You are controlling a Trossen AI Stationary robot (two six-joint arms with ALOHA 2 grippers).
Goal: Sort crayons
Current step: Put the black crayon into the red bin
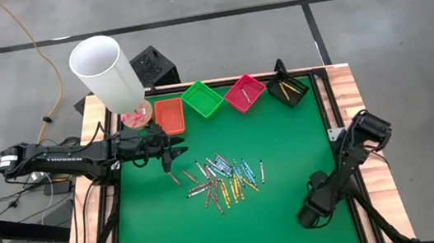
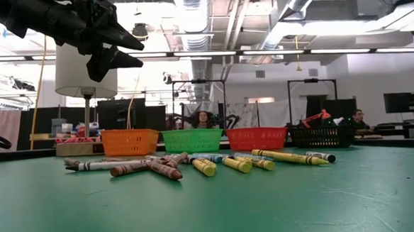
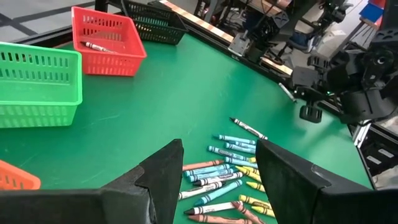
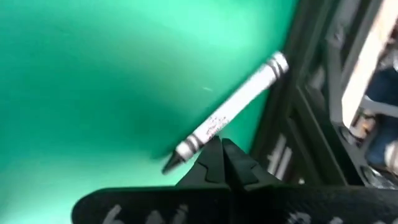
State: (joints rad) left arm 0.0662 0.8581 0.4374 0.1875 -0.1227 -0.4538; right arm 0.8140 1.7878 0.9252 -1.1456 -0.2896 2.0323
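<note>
Several crayons (image 1: 222, 177), blue, yellow, orange-red and greyish, lie in a loose heap on the green mat, and they also show in the low view (image 2: 195, 163). My left gripper (image 1: 173, 157) hovers open above the heap's left end, and its fingers frame the heap in its wrist view (image 3: 217, 168). My right gripper (image 1: 309, 215) is shut and points steeply down near the mat's right edge. One grey-white crayon (image 4: 233, 106) is held in its tips above the mat. My right gripper's shut fingertips (image 4: 214, 152) hold the grey-white crayon near its dark pointed end (image 4: 186, 148), coming from above at a slant. The crayon is between the fingers.
At the mat's far edge stand four small trays: orange (image 1: 170, 116), green (image 1: 202, 99), pink-red (image 1: 244, 93) and black (image 1: 288, 88). The last two hold a few crayons. A tall white cylinder (image 1: 107, 73) rises at the far left corner. The dark table frame (image 4: 298, 124) runs close beside the grey-white crayon.
</note>
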